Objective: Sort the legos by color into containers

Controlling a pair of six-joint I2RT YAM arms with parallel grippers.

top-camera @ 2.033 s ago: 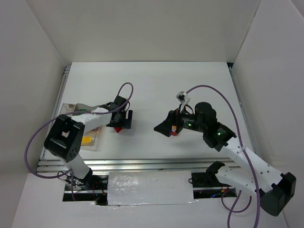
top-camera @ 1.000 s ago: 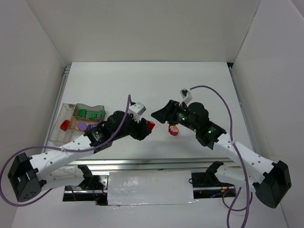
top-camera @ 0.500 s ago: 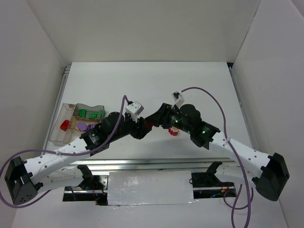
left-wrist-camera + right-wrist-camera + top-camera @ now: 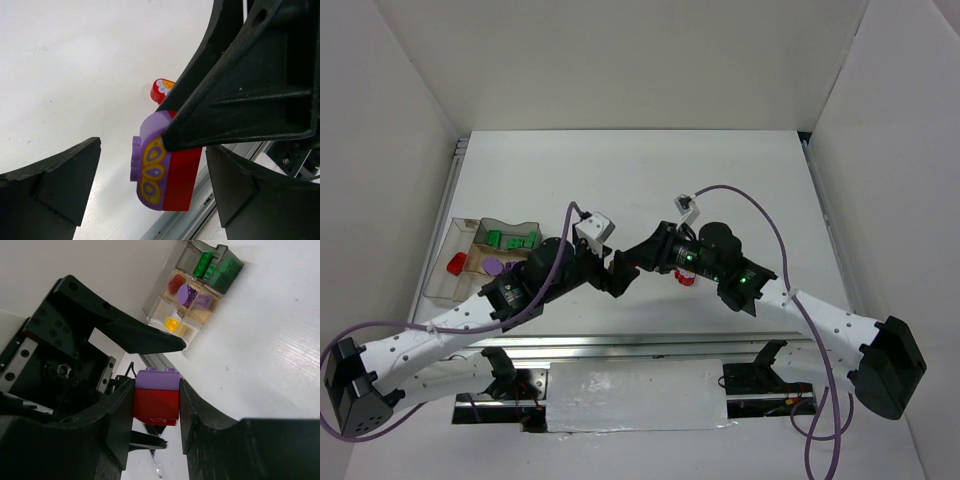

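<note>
Squarely between the two fingers of the right hand [image 4: 156, 390] sits a lego stack [image 4: 156, 399], a purple piece with yellow ovals clipped onto a red brick. The fingers press on both its sides. It seems lifted off the worktop [image 4: 640, 180], though no view makes that certain.

The left hand [image 4: 152, 145] faces the stack with its fingers [image 4: 60, 185] spread wide, one on each side and not gripping it. The two hands meet near the middle of the worktop.

Just beyond the stack, a loose red rounded lego [image 4: 161, 90] lies on the worktop, close under the right arm.

Well apart, by the left edge, stand the containers [image 4: 442, 288]. Their compartments hold green legos [image 4: 510, 240], a red lego [image 4: 456, 264], a purple lego [image 4: 492, 266] and a yellow lego [image 4: 172, 324].
</note>
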